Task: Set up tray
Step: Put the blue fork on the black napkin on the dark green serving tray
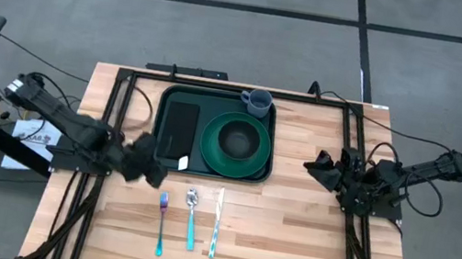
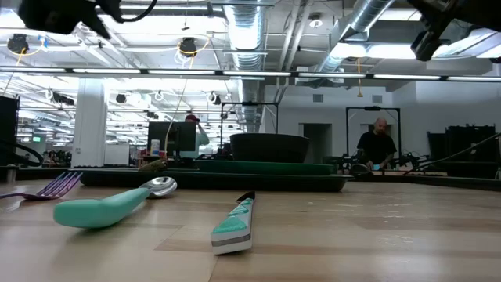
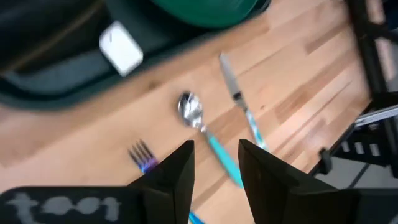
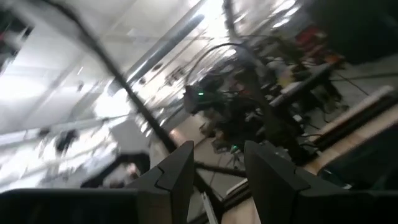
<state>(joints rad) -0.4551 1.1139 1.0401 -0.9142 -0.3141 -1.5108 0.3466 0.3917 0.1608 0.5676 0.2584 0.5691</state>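
The dark green tray [image 1: 220,100] lies at the table's far middle. On it are a black napkin [image 1: 180,128], a green plate with a dark bowl [image 1: 237,140] and a grey-blue mug [image 1: 256,103] at its far right corner. A small white tag [image 3: 121,48] sits at the tray's near rim. A fork [image 1: 161,223], a teal-handled spoon [image 1: 191,219] and a knife [image 1: 216,223] lie side by side on the wood in front of the tray. My left gripper [image 1: 151,165] hovers open off the tray's near left corner, above the fork [image 3: 142,155]. My right gripper [image 1: 318,167] waits open, right of the tray.
Black frame rails [image 1: 119,130] run along both sides of the wooden table [image 1: 288,241], with bare wood to the right of the cutlery. In the low view the spoon [image 2: 102,207] and knife [image 2: 235,223] lie nearest, with people standing in the room far behind the table.
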